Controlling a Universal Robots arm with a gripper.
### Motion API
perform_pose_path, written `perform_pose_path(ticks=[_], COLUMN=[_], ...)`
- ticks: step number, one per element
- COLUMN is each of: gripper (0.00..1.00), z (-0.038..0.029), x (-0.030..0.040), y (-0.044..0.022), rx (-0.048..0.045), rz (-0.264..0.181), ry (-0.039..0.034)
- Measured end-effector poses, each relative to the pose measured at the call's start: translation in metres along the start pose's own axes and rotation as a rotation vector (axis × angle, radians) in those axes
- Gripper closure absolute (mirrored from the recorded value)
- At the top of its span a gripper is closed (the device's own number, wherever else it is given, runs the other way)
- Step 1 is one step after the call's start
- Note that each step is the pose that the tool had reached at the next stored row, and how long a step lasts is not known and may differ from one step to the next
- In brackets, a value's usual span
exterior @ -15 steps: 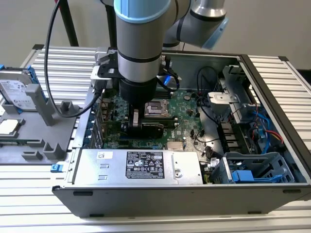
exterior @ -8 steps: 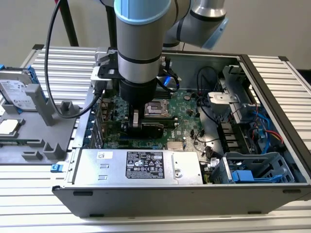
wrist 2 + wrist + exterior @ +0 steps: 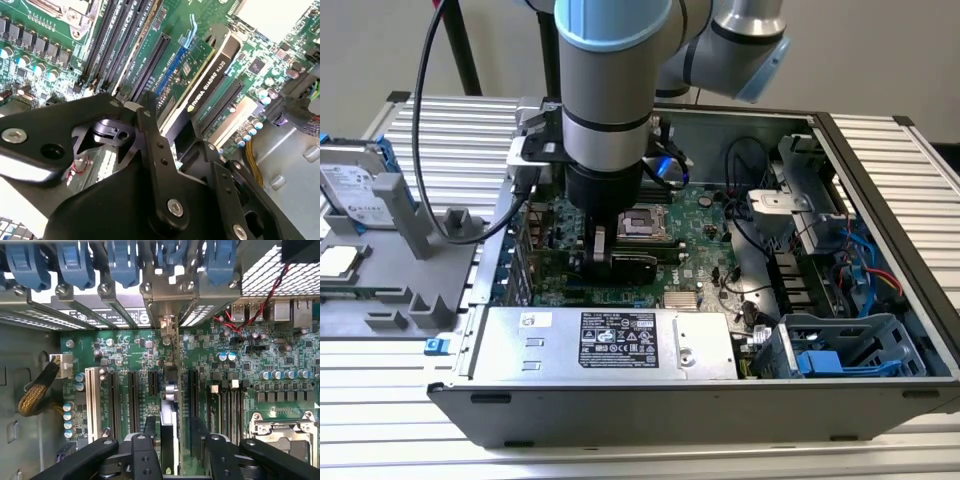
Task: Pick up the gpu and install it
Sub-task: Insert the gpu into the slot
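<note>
Releasing the gpu [image 3: 202, 95] is the step in hand: my end effector [image 3: 170, 440] is open around the card, which stands edge-down in a slot of the motherboard [image 3: 705, 215] inside the case [image 3: 701, 231], and I judge it needs to back off straight upward.

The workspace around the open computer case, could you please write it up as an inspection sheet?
Surface: ribbed metal table carrying the open computer case.
Job's things: gpu stands on edge in its slot on the motherboard, between the other slots.
Clutter: hard drive on a grey fixture at the exterior view's left.
Grippers: gripper open around the gpu, fingers either side of it.
Cables: black cable loops to the wrist; red and blue wires inside the case.
Surroundings: plain wall behind.
</note>
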State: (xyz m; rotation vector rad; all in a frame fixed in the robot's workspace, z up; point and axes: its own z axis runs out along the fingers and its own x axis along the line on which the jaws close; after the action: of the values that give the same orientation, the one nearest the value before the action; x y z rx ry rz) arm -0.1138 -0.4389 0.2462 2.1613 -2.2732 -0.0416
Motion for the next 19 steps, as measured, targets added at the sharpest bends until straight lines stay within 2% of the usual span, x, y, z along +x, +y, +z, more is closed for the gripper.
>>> perform_pose_path(ticks=[7,8,10,11,19], gripper=[0.0,0.0,0.0,1.0,1.0], z=[-0.0304,-0.0338,-0.0352,-0.0353,-0.037], x=[-0.0004,-0.0005,-0.0005,-0.0005,-0.0005], y=[0.0007,0.0008,0.0008,0.0008,0.0008], rx=[0.0,-0.0001,0.0001,0.0002,-0.0001], rz=[0.0,0.0,0.0,0.0,0.0], ry=[-0.0005,-0.0004,-0.0007,-0.0008,-0.0005])
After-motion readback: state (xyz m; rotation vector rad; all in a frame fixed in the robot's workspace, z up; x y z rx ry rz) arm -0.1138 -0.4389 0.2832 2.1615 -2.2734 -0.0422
